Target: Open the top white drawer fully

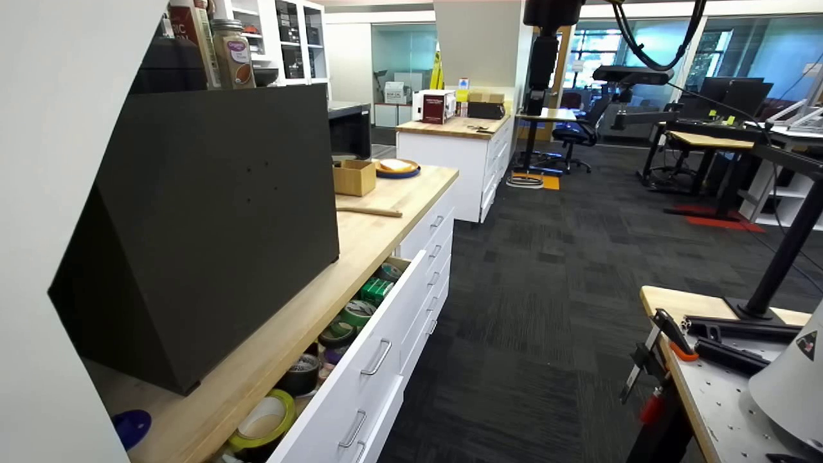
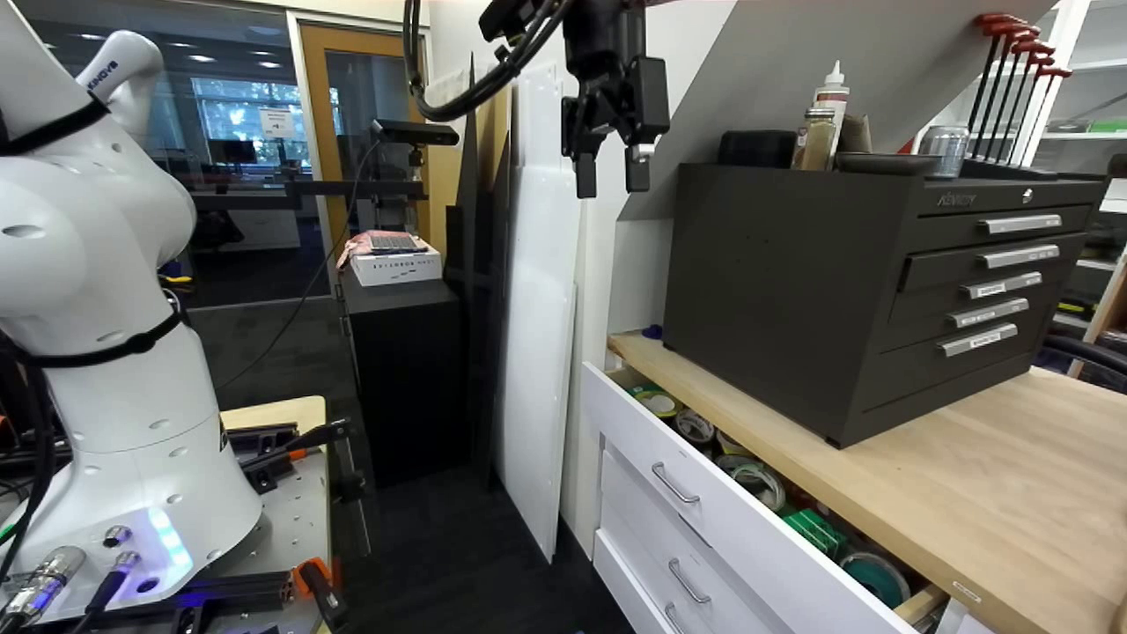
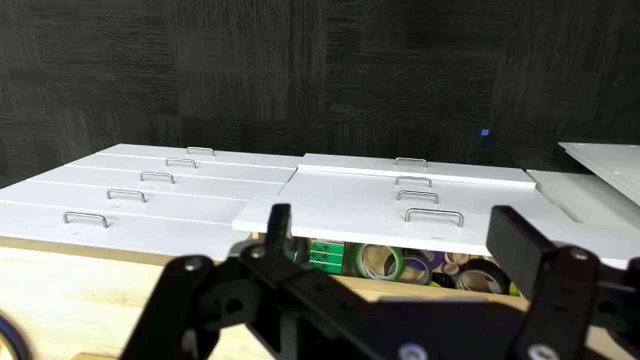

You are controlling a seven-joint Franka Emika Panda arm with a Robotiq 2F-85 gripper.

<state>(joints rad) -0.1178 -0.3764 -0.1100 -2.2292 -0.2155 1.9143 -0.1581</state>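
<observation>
White top drawer [image 2: 740, 533] open, flat front, silver handle [image 3: 434, 210] (tape rolls [image 1: 301, 384] inside).

In an exterior view the white arm [image 2: 97, 238] rises from its base [image 2: 141, 489] and leaves the picture at the upper left, a pale blue light [image 2: 170, 537] glowing low on that base. The pincer [image 2: 612, 176] hangs in from the top, pointing straight down, with black cables [image 2: 519, 66] looping beside it. In the wrist view its two fingers [image 3: 515, 245] face each other, well apart. The wrist [image 1: 551, 14] is also vertical in an exterior view, the pincer showing nearly edge-on.
</observation>
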